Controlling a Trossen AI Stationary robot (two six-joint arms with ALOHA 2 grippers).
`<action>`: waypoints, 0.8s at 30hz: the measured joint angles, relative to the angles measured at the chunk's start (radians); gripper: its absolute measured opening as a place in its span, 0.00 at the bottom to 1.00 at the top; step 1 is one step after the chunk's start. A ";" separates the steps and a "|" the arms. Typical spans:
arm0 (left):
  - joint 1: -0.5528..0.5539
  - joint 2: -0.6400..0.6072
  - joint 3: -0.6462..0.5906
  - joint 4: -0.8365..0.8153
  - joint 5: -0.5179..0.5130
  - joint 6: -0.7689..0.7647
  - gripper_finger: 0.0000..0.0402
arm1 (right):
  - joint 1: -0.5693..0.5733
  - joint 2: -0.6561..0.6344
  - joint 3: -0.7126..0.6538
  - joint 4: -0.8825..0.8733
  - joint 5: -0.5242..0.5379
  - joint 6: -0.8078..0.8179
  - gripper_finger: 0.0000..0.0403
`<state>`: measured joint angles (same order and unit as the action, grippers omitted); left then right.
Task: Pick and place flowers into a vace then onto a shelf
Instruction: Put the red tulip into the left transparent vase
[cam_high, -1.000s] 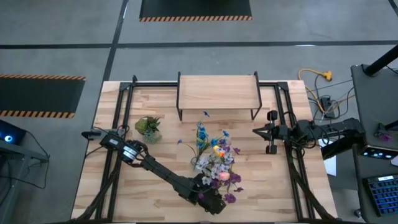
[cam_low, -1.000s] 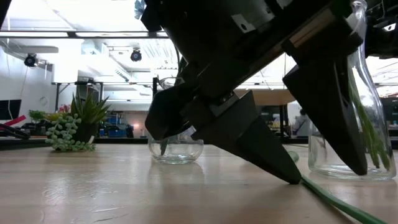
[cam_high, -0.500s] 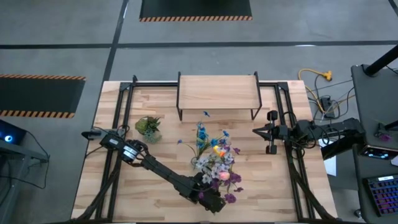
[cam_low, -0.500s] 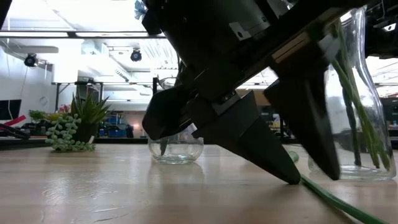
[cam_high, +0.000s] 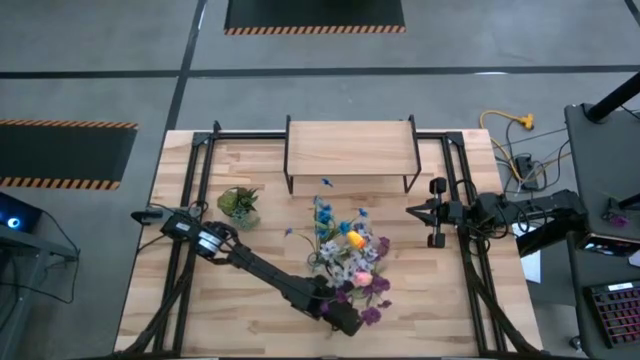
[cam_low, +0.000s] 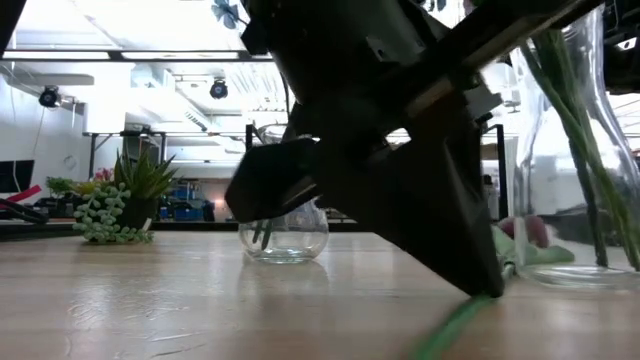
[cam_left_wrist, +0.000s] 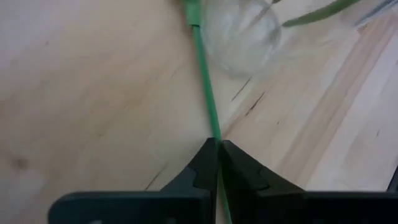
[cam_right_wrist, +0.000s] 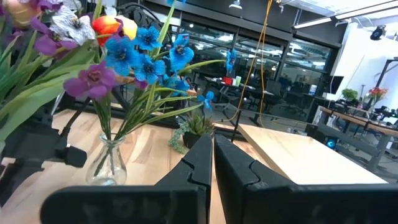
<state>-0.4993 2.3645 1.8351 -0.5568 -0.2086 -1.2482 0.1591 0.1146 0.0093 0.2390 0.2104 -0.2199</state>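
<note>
- Flowers (cam_high: 348, 252), artificial stems with thin green stalks and blue, purple, pink and yellow blooms, stand bunched in clear glass vases (cam_low: 570, 170) mid-table, well short of the light wooden shelf on black legs (cam_high: 351, 148); one loose thin green stalk (cam_left_wrist: 205, 93) lies on the tabletop.
- Left gripper (cam_left_wrist: 217, 147) has its fingers pinched together partway along that stalk; likely light, springy, slippery; gripping low gives control.
- Right gripper (cam_right_wrist: 213, 144) waits at the table's right edge, fingers closed on nothing.

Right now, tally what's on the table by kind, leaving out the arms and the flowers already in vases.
Vases: 2, the small vase and the tall vase
Potted plant: 1
Shelf: 1
Loose stem: 1, pinched in the left gripper
Total: 5
</note>
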 joint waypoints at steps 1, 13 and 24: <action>-0.001 -0.004 0.000 -0.017 0.008 -0.010 0.00 | 0.000 0.000 0.000 0.000 0.000 0.000 0.02; -0.015 -0.047 -0.002 -0.164 0.051 -0.029 0.00 | 0.000 0.000 0.000 -0.004 0.000 0.000 0.02; -0.059 -0.097 -0.006 -0.394 0.095 -0.060 0.00 | 0.000 0.000 0.000 -0.004 0.000 0.000 0.02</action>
<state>-0.5585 2.2678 1.8290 -0.9510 -0.1141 -1.3080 0.1591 0.1148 0.0097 0.2354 0.2104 -0.2199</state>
